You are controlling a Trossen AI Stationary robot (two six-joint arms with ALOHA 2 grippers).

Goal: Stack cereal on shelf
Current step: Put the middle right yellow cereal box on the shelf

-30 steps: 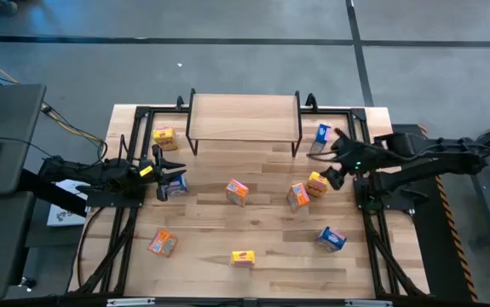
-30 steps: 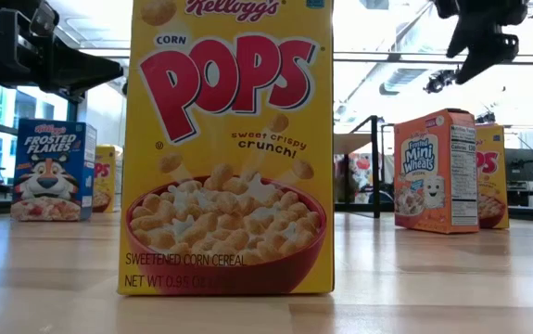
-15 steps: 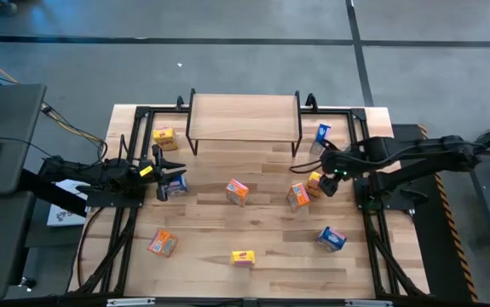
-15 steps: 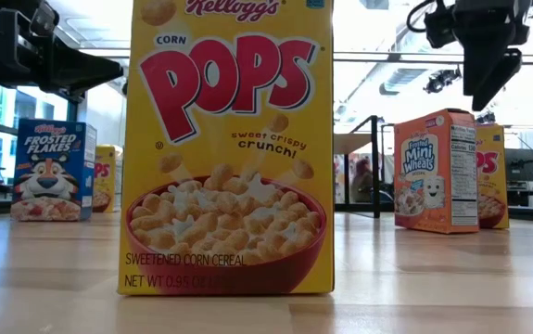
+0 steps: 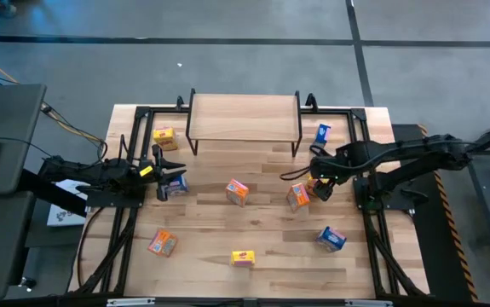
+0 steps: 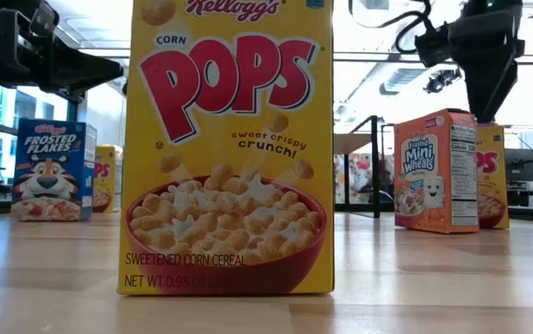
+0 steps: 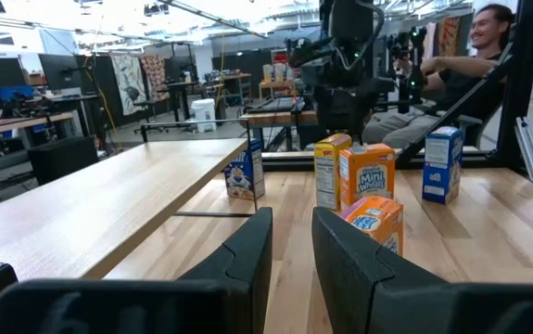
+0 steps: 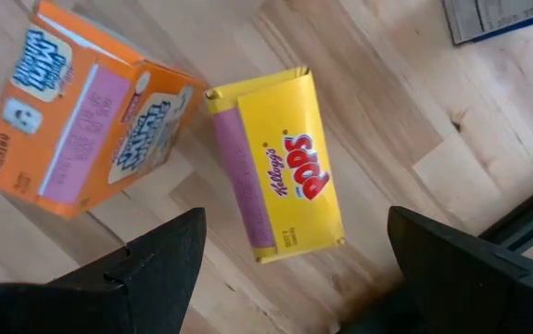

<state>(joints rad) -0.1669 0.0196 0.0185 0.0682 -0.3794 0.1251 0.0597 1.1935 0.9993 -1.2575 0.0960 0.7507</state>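
Open right gripper above yellow cereal box, seemingly untouched.

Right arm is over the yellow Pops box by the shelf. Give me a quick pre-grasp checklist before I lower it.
1. Right gripper open: ok, fingers spread wide.
2. Yellow Pops box between the fingers: ok, it sits in the gap in the right wrist view.
3. Clearance from the orange Mini-Wheats box: not ok, it stands right beside the Pops box, so the near finger may clip it.
4. Shelf top free: ok, no boxes on it.
5. Left gripper out of the way: ok, part open, at the table's left side, far from the right arm.
6. Pops box upright: ok, its top flap faces the wrist camera.
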